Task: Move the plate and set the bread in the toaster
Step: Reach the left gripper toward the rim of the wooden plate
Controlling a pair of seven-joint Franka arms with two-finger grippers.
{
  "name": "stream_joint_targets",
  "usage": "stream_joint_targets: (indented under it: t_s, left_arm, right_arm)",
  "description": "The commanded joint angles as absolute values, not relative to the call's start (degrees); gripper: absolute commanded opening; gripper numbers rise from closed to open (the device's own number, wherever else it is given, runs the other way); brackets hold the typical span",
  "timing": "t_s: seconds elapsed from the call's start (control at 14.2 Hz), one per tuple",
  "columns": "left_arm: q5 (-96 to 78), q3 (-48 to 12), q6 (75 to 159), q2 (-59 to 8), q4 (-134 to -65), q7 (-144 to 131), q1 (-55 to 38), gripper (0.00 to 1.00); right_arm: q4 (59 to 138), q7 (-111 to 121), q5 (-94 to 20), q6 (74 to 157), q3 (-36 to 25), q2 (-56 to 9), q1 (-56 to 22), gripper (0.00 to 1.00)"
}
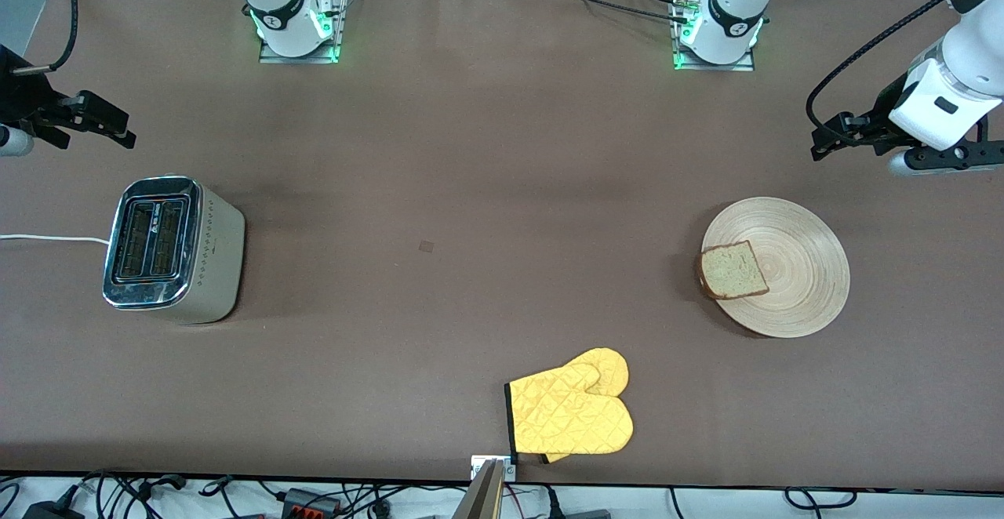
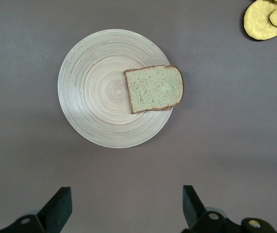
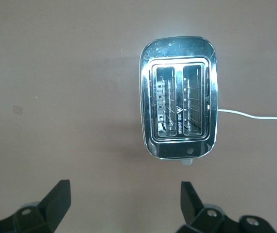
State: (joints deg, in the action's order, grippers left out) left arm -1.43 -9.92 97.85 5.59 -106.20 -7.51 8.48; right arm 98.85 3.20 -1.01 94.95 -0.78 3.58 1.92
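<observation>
Front view shows a brown table [image 1: 471,150] with the plate [image 1: 792,268] lying toward the left arm's end and the toaster [image 1: 172,248] standing toward the right arm's end, well apart, with a wide stretch of bare tabletop between them. The bread [image 1: 733,270] lies flat on the plate, at the rim on the side that faces the toaster, and one crust edge reaches just past that rim. A pair of yellow oven mitts [image 1: 571,413] lies nearer to the front camera than the plate, close to the table's front edge and roughly midway along it. A white cord [image 1: 47,237] runs from the toaster off the right arm's end of the table.

The left gripper [image 1: 835,133] hangs in the air over bare table near the left arm's end, above the plate's side toward the arm bases; in the left wrist view its fingers [image 2: 58,208] stand spread wide with nothing between them, and the plate [image 2: 114,87] and bread [image 2: 154,88] lie clear of them. The right gripper [image 1: 102,121] hangs over bare table beside the toaster, toward the bases; its fingers [image 3: 56,201] are likewise released and hold nothing, with the toaster's two slots [image 3: 180,102] facing up and unblocked.
</observation>
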Motion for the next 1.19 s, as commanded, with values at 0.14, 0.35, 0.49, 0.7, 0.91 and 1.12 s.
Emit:
stream_joint_targets:
  t_s: [0.14, 0.35, 0.49, 0.7, 0.91, 1.12]
  left_arm:
    - [-2.55, -9.93, 96.59, 5.54, -105.21, -7.12, 8.61, 1.00]
    - [-3.43, -9.67, 96.77, 4.93, -105.21, -7.12, 8.88, 1.00]
    - [-4.82, -8.79, 97.21, 0.90, -104.51, -6.42, 9.83, 1.00]
    - [-9.47, -8.70, 96.77, -5.07, -102.84, 1.72, 16.77, 1.00]
    - [-13.36, -8.70, 96.25, -14.37, -97.59, 12.34, 23.36, 1.00]
    - [-15.71, -8.88, 93.43, -26.68, -91.42, 22.82, 30.91, 1.00]
  right_arm:
    - [100.20, 3.52, -0.26, 95.19, -0.09, 5.19, 2.64, 1.00]
    - [100.02, 3.60, -0.18, 95.36, -0.09, 5.27, 2.55, 1.00]
    - [100.02, 3.60, -0.18, 95.71, -0.09, 5.19, 2.72, 1.00]
    - [100.02, 3.60, -0.26, 96.24, -0.09, 5.01, 2.81, 1.00]
    - [100.02, 3.60, -0.18, 96.50, -0.18, 4.83, 2.81, 1.00]
    - [100.11, 3.52, -0.26, 97.20, -0.09, 4.57, 2.55, 1.00]
